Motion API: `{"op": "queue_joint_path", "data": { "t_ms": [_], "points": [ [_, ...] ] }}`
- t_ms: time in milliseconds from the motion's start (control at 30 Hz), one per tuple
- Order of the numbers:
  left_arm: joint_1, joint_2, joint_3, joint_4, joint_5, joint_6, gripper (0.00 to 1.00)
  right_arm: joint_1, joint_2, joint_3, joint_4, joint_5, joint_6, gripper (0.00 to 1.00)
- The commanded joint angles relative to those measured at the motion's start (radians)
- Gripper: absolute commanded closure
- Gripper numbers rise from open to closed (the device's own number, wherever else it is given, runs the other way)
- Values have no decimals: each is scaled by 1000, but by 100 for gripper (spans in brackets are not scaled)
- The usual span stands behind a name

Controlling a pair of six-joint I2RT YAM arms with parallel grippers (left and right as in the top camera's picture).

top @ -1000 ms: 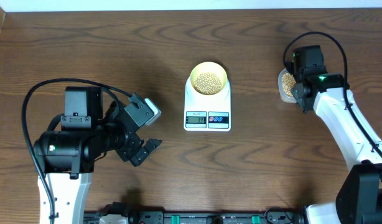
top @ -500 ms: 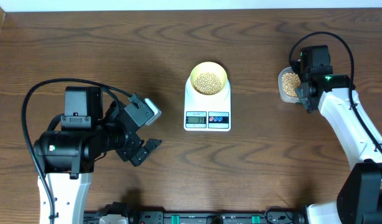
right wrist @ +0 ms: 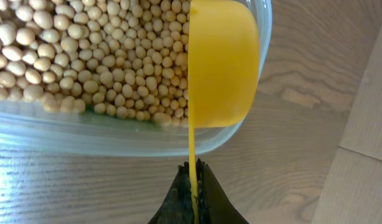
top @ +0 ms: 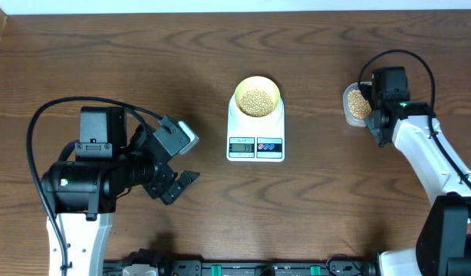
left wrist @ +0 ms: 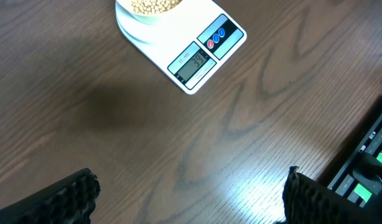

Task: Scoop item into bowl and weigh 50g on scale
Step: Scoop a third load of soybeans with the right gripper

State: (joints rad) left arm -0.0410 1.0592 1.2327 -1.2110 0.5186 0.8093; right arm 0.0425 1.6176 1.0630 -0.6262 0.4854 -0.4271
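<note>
Item under inspection: small round tan-beige beans, smooth and fairly even in size. I see them in two places. One lot fills the pale-yellow bowl to a low heap; the bowl sits on the round platform of the white scale, mid-counter. The scale's display is lit and reads 39.

The other lot lies in a clear plastic tub at the counter's right side, packed several layers deep.

The right gripper is clamped tight on the thin handle of a bright yellow scoop. The scoop is turned on edge, with its cup at the tub's right end, against the beans.

The left gripper hangs over bare counter, left of the scale and well apart from it, jaws spread wide with nothing between them.
</note>
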Motion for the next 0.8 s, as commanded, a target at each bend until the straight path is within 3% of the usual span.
{"op": "queue_joint_path", "data": {
  "t_ms": [0,133,767],
  "points": [
    [3,-2,2,-3,13,5,4,-5,6,-27,13,2,13,99],
    [3,-1,2,-3,13,5,4,-5,6,-29,16,-13,75,99],
    [3,-1,2,-3,13,5,4,-5,6,-28,13,-441,257,99]
  ]
}}
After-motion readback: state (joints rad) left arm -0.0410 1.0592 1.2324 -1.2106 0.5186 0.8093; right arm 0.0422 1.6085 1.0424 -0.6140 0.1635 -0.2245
